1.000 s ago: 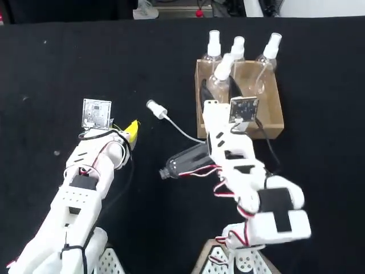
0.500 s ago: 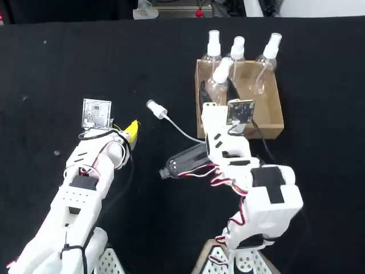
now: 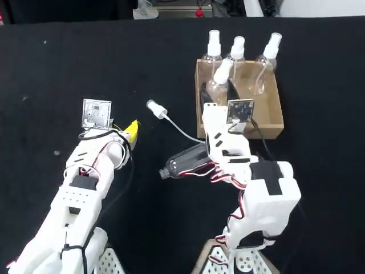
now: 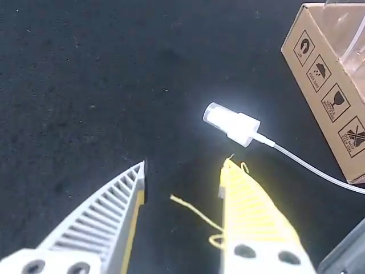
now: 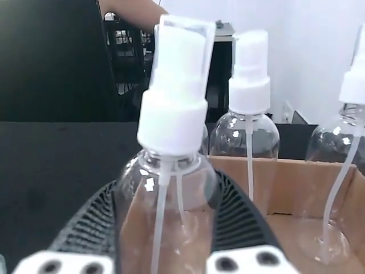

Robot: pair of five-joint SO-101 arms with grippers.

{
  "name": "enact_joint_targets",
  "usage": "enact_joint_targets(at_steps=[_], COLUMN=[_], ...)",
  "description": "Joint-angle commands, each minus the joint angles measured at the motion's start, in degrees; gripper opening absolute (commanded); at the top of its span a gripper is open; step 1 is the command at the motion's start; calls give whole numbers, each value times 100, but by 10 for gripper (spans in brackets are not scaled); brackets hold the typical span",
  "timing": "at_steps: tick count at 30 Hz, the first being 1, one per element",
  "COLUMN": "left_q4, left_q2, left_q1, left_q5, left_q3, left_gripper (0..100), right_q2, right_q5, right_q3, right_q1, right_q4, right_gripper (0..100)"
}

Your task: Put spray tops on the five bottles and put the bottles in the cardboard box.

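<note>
**A:** What's changed?

**B:** Nearest me, nothing. My left gripper (image 4: 183, 165) hangs open just short of the loose top (image 4: 231, 124), same as a second ago. The bare bottle (image 3: 183, 161) lies on the table against my right arm, unmoved. The move is on the right: that arm's elbow has pulled in, and the held bottle (image 5: 165, 165) has sunk a little over the left side of the box (image 3: 274, 123). My right gripper (image 5: 168, 191) is clamped round its body.

**A:** Meaning?

**B:** I think the fourth capped bottle is nearly ready to release. The back three (image 3: 236, 48) already stand in the box. That leaves one top and one bottle.

**A:** Any writing?

**B:** Handling pictograms on the box side. No words I can read.
</note>
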Motion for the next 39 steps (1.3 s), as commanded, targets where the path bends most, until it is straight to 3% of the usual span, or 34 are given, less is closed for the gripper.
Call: enact_joint_targets(at_steps=[1, 39], left_q4=[-132, -132], left_q2=[-62, -62], left_q1=[-31, -40], left_q5=[0, 0], left_q3=[-66, -66], left_gripper=[209, 209], right_q2=[-75, -31], right_q5=[9, 9], right_q3=[-31, 101], right_q1=[35, -220], right_q4=[-193, -149], right_gripper=[11, 13])
